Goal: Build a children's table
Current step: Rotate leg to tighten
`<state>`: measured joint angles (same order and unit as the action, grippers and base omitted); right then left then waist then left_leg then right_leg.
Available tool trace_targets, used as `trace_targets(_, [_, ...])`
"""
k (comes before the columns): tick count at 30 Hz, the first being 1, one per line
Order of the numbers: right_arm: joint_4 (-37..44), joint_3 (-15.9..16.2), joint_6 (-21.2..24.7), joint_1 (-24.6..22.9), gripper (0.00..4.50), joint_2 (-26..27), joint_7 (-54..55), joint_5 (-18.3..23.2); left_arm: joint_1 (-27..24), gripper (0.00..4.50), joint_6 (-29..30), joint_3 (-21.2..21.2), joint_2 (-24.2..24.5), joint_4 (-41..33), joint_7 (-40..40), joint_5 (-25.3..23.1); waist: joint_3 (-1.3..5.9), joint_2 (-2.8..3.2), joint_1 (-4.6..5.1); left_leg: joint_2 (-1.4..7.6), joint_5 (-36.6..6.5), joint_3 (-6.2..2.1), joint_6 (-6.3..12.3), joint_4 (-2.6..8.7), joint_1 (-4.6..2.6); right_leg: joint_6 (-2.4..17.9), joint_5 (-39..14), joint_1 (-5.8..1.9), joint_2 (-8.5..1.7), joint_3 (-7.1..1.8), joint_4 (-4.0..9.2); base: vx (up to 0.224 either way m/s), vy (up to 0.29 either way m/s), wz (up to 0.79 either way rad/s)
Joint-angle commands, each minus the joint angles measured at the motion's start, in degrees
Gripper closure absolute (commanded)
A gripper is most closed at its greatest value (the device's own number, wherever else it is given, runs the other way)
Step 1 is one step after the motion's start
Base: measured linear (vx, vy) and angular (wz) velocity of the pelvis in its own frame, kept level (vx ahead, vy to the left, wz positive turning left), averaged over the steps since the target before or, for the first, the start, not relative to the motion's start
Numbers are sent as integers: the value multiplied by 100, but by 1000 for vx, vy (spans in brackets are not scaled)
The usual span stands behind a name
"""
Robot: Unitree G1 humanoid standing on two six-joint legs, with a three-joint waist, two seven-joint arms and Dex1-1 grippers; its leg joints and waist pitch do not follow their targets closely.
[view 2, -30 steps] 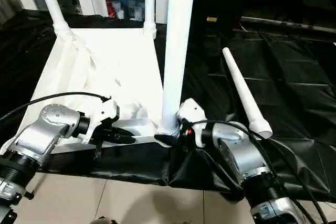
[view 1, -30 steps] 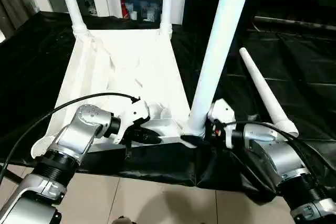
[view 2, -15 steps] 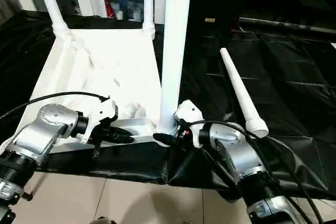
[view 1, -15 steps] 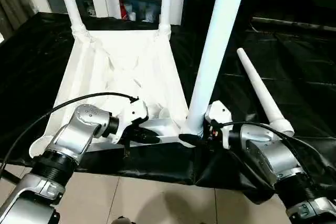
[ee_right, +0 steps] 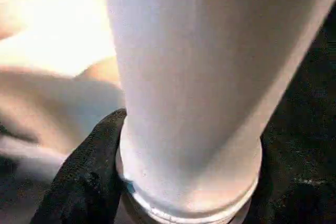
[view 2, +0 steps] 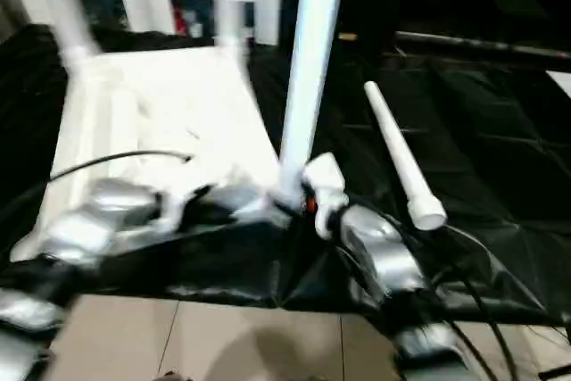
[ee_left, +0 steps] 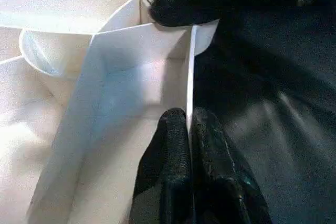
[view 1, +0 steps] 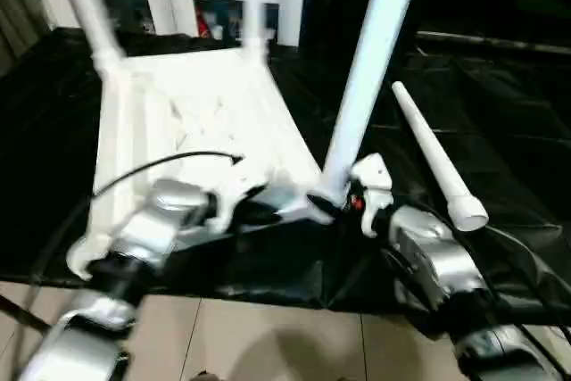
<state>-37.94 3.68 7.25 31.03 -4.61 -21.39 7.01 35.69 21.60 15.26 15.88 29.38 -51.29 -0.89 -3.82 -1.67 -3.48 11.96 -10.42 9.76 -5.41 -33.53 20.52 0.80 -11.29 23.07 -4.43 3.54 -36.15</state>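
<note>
White plastic table top [view 1: 187, 122] lies upside-down on black sheet [view 1: 500, 131], ribbed underside up. L gripper [ee_left: 189, 129] is pinched tight on thin edge wall of top near its front corner. R gripper [ee_right: 184, 192] has fingers [ee_right: 86, 182] wrapped round base of near leg [view 1: 366, 69], right at the corner socket. That leg stands upright, long axis leaning slightly right. Two far legs [view 1: 94, 15] stand upright in back sockets. Loose leg [view 1: 433, 158] lies flat on sheet to R, wide end toward robot.

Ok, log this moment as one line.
left gripper: shut on table top rim | right gripper: around upright leg base | loose leg: on black sheet
</note>
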Motion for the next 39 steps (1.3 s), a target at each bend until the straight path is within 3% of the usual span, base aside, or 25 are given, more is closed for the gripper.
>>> trace_targets(1, [-711, -300, 214, 100, 177, 302, 774, 233, 117, 450, 149, -265, -419, 241, 910, 3, 313, 33, -7, 68, -1339, 8, -139, 406, -40, 957, -1902, -239, -347, -273, 571, 0, 0, 0])
trace_targets(5, [-1315, -296, -87, 556, 177, 647, 1293, 61, 297, 450, 162, -304, -884, 421, 1526, -77, 327, 11, -1, 58, -1331, -5, -74, 415, -18, 938, -1598, -243, -314, -260, 546, 0, 0, 0])
trace_targets(11, [-1567, -373, -372, 811, 177, 773, 1047, 9, 339, 450, 54, -252, -809, 447, 1496, -170, 346, 28, -17, 59, -1101, 5, 90, 400, 11, 1037, -1015, -270, -311, -257, 498, 0, 0, 0])
trace_targets(12, [-1542, -395, -429, 824, 121, 759, 1054, 11, 321, 450, 26, -253, -752, 434, 1426, -173, 336, 26, -15, 57, -1113, 7, 107, 405, 12, 1057, -1023, -273, -310, -256, 501, 0, 0, 0])
trace_targets(13, [-1488, -387, -460, 831, 107, 733, 880, 50, 290, 450, -43, -229, -677, 404, 1320, -181, 343, 19, -20, 58, -1137, 11, 134, 402, 9, 1057, -1046, -279, -317, -259, 504, 0, 0, 0])
trace_targets(16, [-1145, -236, -396, 803, 87, 549, 410, 41, 173, 450, -161, -137, -420, 280, 921, -170, 320, 8, 4, 49, -1181, -7, 179, 432, 60, 964, -1336, -306, -318, -239, 532, 0, 0, 0])
trace_targets(17, [-816, -44, -294, 732, 76, 354, 33, -27, 114, 450, -235, -102, -269, 228, 674, -143, 325, 14, 2, 61, -1160, -3, 189, 425, 35, 937, -1403, -288, -328, -246, 551, 0, 0, 0])
trace_targets(23, [515, 554, 190, 245, 54, -564, -1490, -89, -59, 450, -450, -107, 163, 34, -109, 65, 327, 6, -32, 73, -574, 14, 400, 392, 62, 1155, -477, -321, -295, -245, 461, 0, 0, 0])
trace_targets(26, [1013, 819, 80, -53, 54, -1067, -2324, -139, -190, 450, -763, -15, 457, -147, -770, 231, 341, 12, -42, 93, -537, 13, 464, 388, 49, 1238, -261, -319, -309, -246, 431, 0, 0, 0])
trace_targets(31, [1357, 988, 155, -259, 54, -1416, -2868, -83, -378, 450, -859, 144, 832, -621, -1738, 512, 350, 45, -30, 113, -522, 16, 506, 391, 25, 1441, 19, -313, -313, -248, 398, 0, 0, 0])
trace_targets(34, [1789, 976, 418, -400, 54, -1518, -3164, 167, -441, 450, -799, 153, 1001, -833, -2150, 650, 357, 63, -90, 122, -344, 39, 610, 371, -13, 1597, 440, -297, -290, -250, 363, 0, 0, 0])
trace_targets(39, [1839, 1019, 462, -440, 54, -1506, -3338, 198, -445, 450, -896, 150, 1096, -767, -2295, 639, 331, 59, -141, 123, -679, 36, 417, 405, -9, 1506, -55, -300, -327, -256, 403, 0, 0, 0])
